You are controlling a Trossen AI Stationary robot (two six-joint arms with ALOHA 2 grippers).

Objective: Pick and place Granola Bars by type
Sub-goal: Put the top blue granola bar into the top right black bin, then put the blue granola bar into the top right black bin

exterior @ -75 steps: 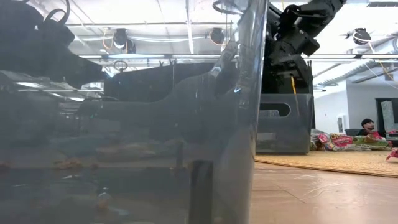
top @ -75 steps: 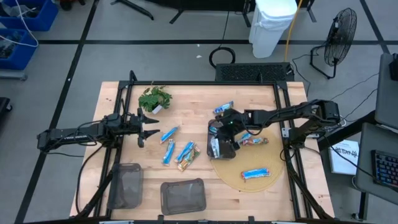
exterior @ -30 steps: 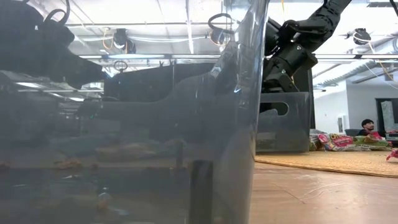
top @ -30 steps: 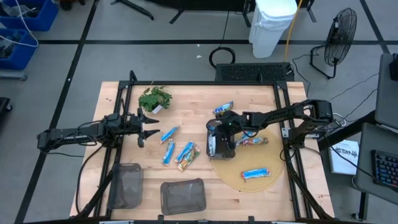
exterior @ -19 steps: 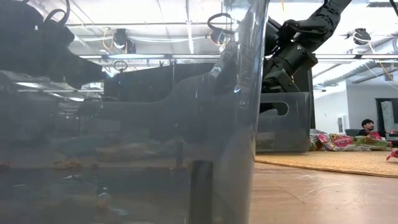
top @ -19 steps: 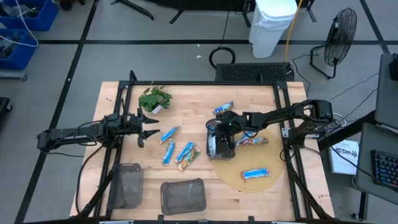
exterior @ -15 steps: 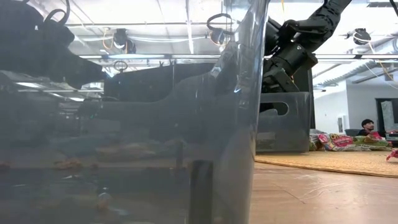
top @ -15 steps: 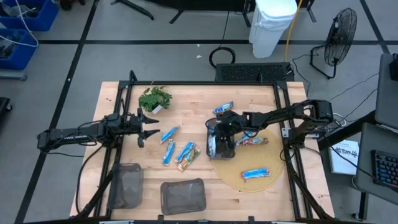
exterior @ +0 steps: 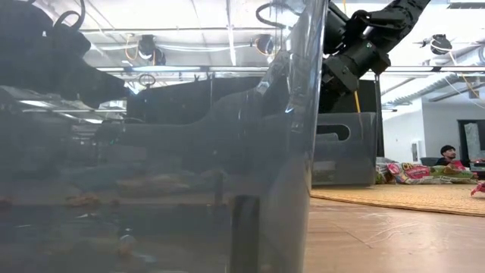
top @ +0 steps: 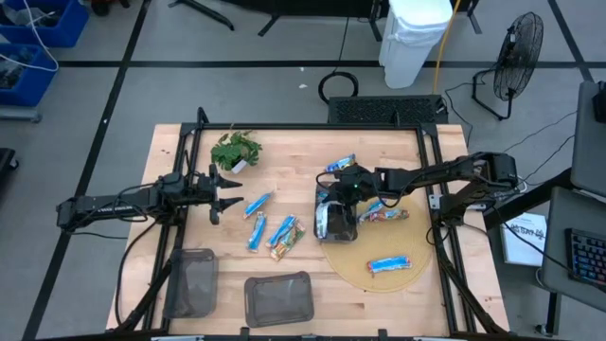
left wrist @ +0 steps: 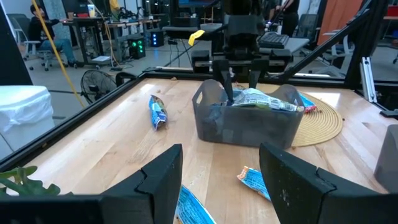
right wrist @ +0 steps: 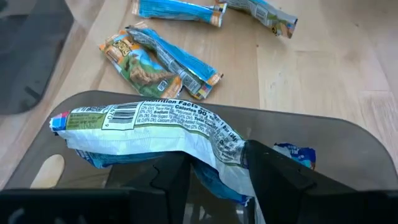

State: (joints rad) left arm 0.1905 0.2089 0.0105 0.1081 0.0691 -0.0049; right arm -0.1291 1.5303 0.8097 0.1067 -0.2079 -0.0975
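one right hand (top: 333, 210) above bin (top: 337, 227), fingers parted

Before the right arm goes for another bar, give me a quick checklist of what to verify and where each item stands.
1. Right gripper open over the grey bin: ok, fingers apart.
2. White-wrapped bar let go: cannot tell; it lies across the bin's rim, close against the fingers.
3. That bar fully inside the bin: not ok, it rests on the rim.
4. Left gripper clear of the right arm's path: ok, open and waiting at the table's left side.
5. Loose bars within reach: ok, the blue bar lies on the round mat, and the bar cluster lies mid-table.
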